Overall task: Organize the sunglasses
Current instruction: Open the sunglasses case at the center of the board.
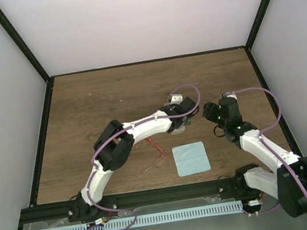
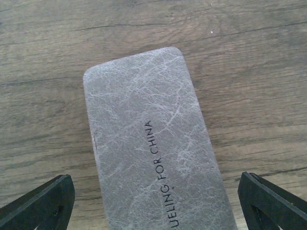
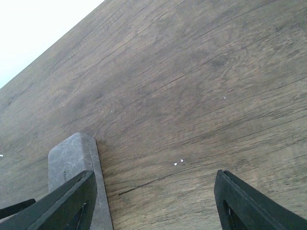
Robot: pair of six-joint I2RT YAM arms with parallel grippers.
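Observation:
The sunglasses (image 1: pixel 156 148), a thin red frame, lie on the table below the left forearm, partly hidden by it. They show in neither wrist view. The grey case (image 2: pixel 153 143) lies shut, its printed lid facing up. My left gripper (image 2: pixel 156 208) hovers over it, open wide, with a finger on either side. In the top view the left gripper (image 1: pixel 182 122) covers most of the case. My right gripper (image 3: pixel 158 201) is open and empty over bare wood, just right of the case's end (image 3: pixel 72 153). It sits at centre right in the top view (image 1: pixel 208 111).
A pale blue square cloth (image 1: pixel 191 158) lies flat near the front, between the two arms. The wooden table (image 1: pixel 110 98) is boxed in by white walls with black frame posts. A black rail (image 1: pixel 165 193) runs along the near edge.

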